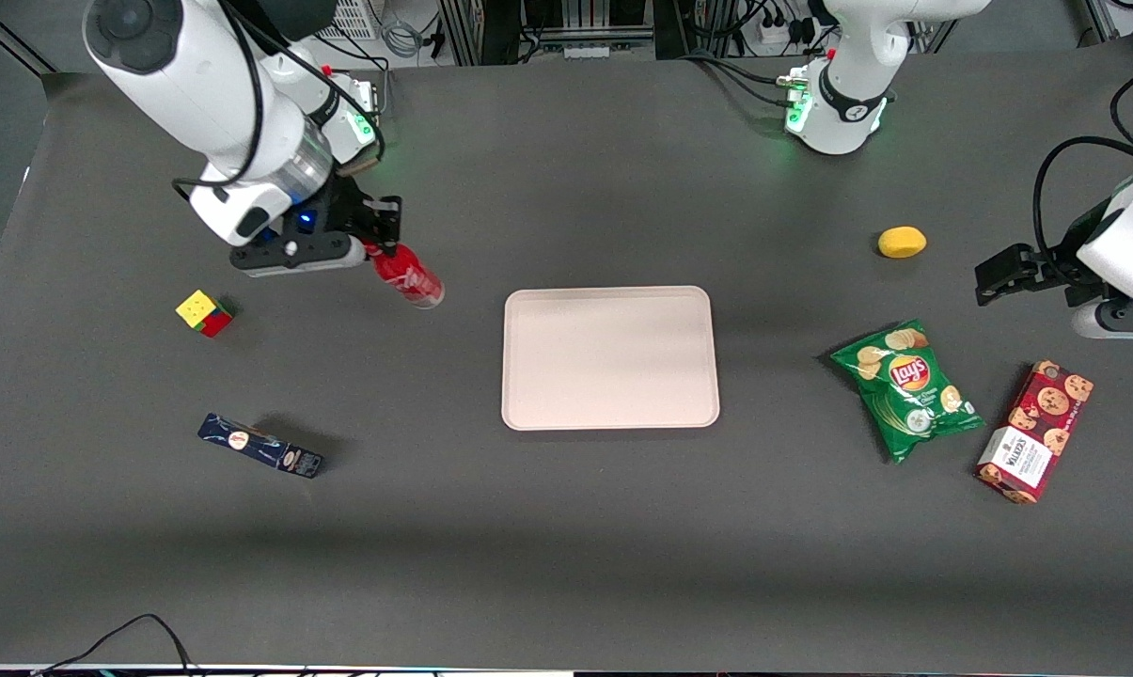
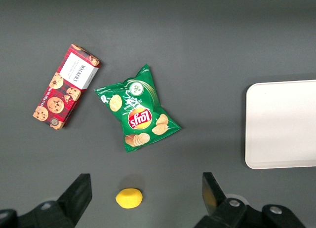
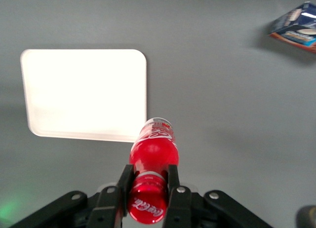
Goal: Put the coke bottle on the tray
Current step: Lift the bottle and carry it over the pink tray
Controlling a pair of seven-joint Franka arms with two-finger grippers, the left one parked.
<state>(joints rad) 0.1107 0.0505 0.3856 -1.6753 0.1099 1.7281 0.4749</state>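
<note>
The gripper (image 1: 378, 246) is clamped on the cap end of the bottle (image 1: 409, 276), holding it tilted in the air toward the working arm's end of the desk (image 1: 566, 527), beside the tray (image 1: 610, 357) and not over it. In the front view the arm and gripper hide the bottle's cap; only the red body and clear base show. The right wrist view shows both fingers (image 3: 174, 188) pressed against the bottle (image 3: 153, 156), and its cap end is wholly inside the frame. The tray (image 3: 84, 92) is washed out to plain white there, its rim hard to make out. The dark blue box (image 1: 260, 446) lies nearer the front camera than the bottle; in the wrist view the box (image 3: 296, 26) is cropped. A cube (image 1: 204, 312) sits near the gripper.
</note>
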